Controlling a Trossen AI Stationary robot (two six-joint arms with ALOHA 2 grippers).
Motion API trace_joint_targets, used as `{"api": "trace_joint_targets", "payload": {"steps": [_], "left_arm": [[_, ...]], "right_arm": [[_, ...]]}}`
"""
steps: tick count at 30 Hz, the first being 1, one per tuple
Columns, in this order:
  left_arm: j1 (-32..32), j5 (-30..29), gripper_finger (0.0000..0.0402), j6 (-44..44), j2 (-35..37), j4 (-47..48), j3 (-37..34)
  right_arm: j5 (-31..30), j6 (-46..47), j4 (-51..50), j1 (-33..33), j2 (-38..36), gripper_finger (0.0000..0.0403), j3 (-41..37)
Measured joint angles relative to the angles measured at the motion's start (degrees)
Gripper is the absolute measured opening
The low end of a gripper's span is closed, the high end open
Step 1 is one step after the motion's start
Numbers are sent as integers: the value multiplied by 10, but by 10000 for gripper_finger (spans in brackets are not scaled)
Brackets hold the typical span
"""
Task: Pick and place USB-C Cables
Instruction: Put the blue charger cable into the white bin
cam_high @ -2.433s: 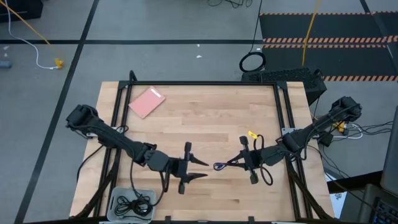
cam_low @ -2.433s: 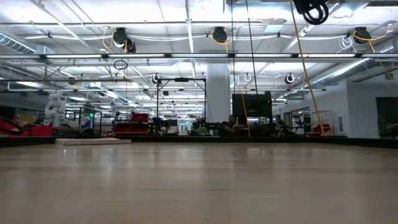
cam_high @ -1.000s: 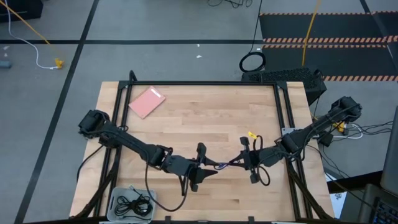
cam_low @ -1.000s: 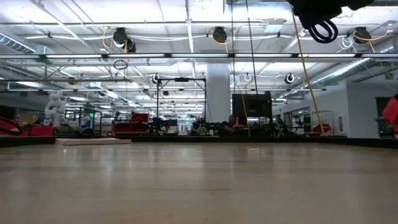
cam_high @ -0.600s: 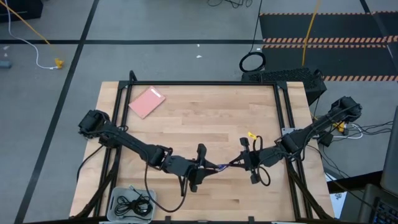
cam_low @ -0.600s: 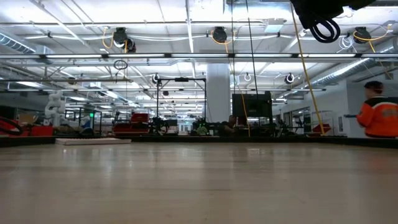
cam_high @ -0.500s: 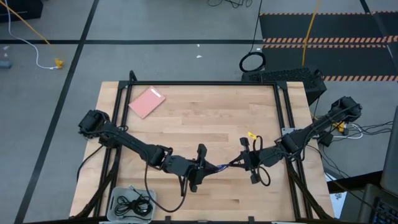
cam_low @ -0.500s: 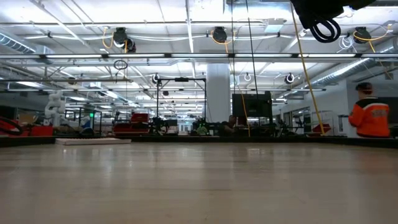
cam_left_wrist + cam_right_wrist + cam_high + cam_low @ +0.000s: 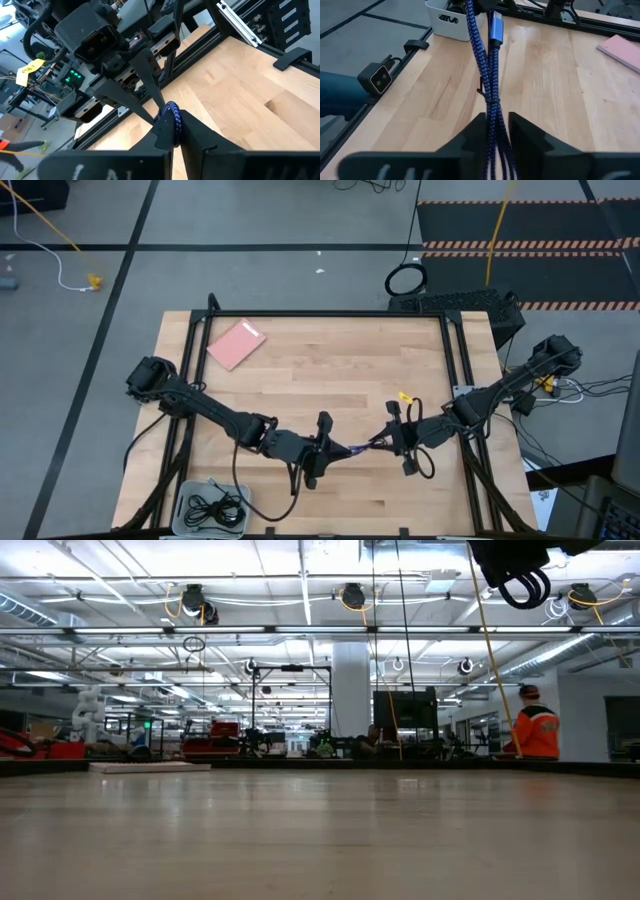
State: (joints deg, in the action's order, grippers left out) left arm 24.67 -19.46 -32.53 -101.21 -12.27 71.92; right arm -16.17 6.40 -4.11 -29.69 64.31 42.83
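Above a wooden table [image 9: 330, 370] framed by black rails, two dark arms meet near the front-centre, joined by one purple-blue cable [image 9: 362, 447]. The right hand [image 9: 392, 442] is clamped narrow on the bundled strands — in its wrist view the braided cable [image 9: 487, 65] runs out between its fingers [image 9: 470, 137] toward the other arm. The left hand [image 9: 327, 452], just left of it, has closed its fingers [image 9: 197, 135] on the cable's far end, the braid [image 9: 173, 120] standing between them. The cable hangs clear of the table between the two hands. A pink card [image 9: 236, 344] lies near the table's far-left corner. At the front-left corner, a white bin [image 9: 190, 498] holds two coiled black cables [image 9: 214, 508]. Beyond the table, a person in an orange jacket [image 9: 534, 730] stands in the room.
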Motion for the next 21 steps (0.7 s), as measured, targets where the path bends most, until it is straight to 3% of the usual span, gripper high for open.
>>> {"api": "trace_joint_targets", "payload": {"steps": [12,15,21], "left_arm": [[25,-1,20,33,25,36,0],[40,-20,9,72,39,88,1],[84,-56,22,187,73,204,1]], "right_arm": [[-1,19,-9,-12,-57,184,0],[-1,19,-10,-24,-78,196,0],[-3,14,-29,-31,-95,197,0]]}}
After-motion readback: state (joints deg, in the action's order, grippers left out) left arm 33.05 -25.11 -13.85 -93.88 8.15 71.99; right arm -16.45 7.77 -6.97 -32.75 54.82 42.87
